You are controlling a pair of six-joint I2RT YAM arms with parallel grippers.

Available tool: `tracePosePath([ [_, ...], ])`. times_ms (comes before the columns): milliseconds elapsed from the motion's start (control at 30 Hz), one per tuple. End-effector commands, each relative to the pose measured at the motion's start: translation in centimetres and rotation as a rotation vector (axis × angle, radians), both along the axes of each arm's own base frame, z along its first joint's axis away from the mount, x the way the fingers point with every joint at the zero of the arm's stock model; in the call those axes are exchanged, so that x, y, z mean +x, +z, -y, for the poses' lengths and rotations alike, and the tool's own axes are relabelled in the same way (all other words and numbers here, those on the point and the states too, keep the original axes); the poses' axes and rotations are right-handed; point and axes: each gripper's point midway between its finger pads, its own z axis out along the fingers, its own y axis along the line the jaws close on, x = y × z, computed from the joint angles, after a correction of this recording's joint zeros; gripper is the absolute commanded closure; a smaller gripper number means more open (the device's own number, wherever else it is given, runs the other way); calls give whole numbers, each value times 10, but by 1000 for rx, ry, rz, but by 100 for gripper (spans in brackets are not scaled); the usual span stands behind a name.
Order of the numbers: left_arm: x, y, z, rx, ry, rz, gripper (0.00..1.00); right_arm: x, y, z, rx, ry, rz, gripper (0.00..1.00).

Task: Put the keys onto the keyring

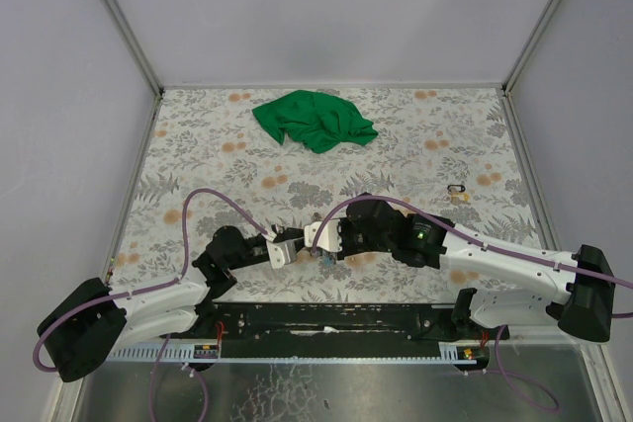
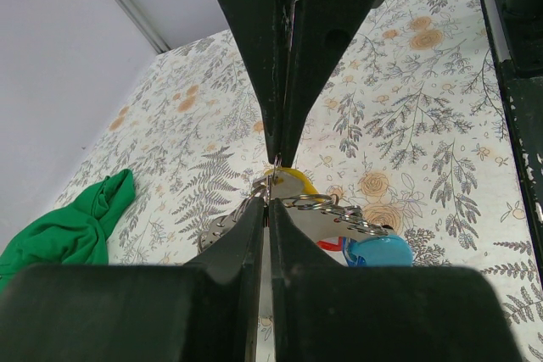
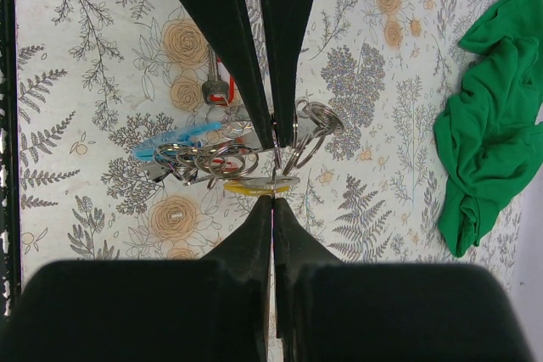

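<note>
Both grippers meet tip to tip near the table's front middle. The keyring (image 3: pixel 212 158), a bunch of thin grey metal loops, hangs between them. My left gripper (image 2: pixel 267 203) is shut on one loop; it also shows in the top view (image 1: pixel 300 249) and the right wrist view (image 3: pixel 276 143). My right gripper (image 3: pixel 271 201) is shut on the same thin loop from the other side, next to a yellow-tagged key (image 3: pixel 250 185); it shows in the top view (image 1: pixel 316 242) too. The light blue-tagged key (image 2: pixel 377 250) and the red-tagged key (image 3: pixel 217 82) hang in the bunch.
A crumpled green cloth (image 1: pixel 315 121) lies at the back middle. A tiny dark-and-yellow item (image 1: pixel 457 191) lies on the flowered table top to the right. Grey walls close in the table on three sides.
</note>
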Motion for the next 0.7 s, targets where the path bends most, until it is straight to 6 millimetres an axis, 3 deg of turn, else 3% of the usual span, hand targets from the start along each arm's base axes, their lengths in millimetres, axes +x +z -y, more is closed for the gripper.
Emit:
tracePosePath([
  [0, 5, 30, -1, -84, 20, 71, 100, 0, 14, -1, 35, -15, 17, 100],
  [667, 3, 30, 0, -77, 6, 71, 100, 0, 19, -2, 58, -15, 24, 100],
])
